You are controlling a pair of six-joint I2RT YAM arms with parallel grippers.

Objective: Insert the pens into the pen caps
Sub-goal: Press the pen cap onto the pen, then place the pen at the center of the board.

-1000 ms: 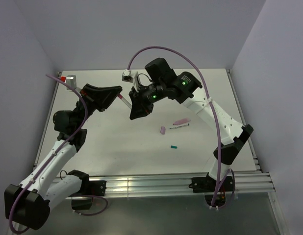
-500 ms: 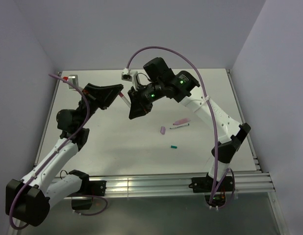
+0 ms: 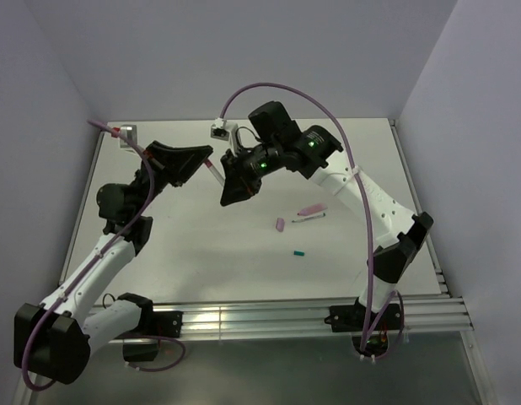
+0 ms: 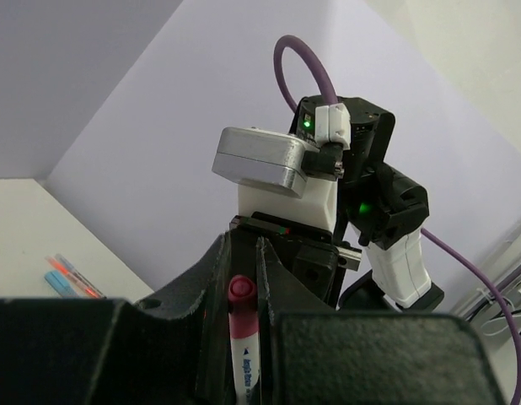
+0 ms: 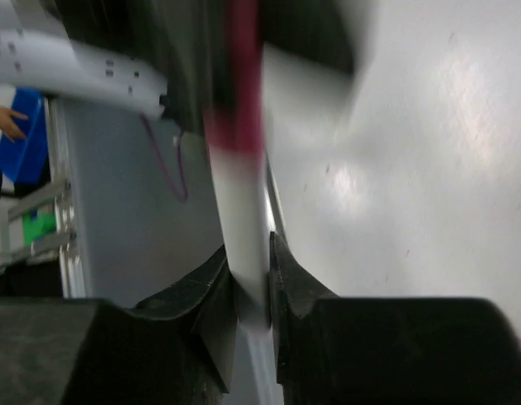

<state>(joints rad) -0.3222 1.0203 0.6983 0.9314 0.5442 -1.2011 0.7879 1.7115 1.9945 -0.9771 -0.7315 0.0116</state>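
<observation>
on the white table [image 3: 201,253] the lilac cap [image 3: 280,224] lies on its own, and everything else is placed from it. just past the lilac cap, on the side away from the arm bases and a little to the right, a pink pen [image 3: 311,208] lies flat with a thinner pen [image 3: 309,218] alongside it, close to the cap but not touching it. on the base side of the lilac cap and slightly right, a small teal cap [image 3: 299,251] lies apart from it. up off the table, beyond and to the left of the lilac cap, the two claws meet. the left gripper [image 3: 206,159] is the farther of the two from the lilac cap. its fingers are drawn in narrow on a white-barrelled pen [image 3: 215,176], whose magenta end pokes up between the fingers in the left wrist view. the pen slants from that claw toward the right gripper [image 3: 228,197], which hangs between the left claw and the lilac cap. in the right wrist view its fingers [image 5: 217,291] are pinched close on a whitish tube [image 5: 244,253] that runs on into a magenta stretch. that view is too blurred to tell whether the tube is a cap or the pen's own barrel. the left wrist view also shows an orange-red pen [image 4: 75,277] and a light blue pen [image 4: 60,283] lying side by side on the table. the lilac cap is not in that view, so how they lie to it cannot be told.
</observation>
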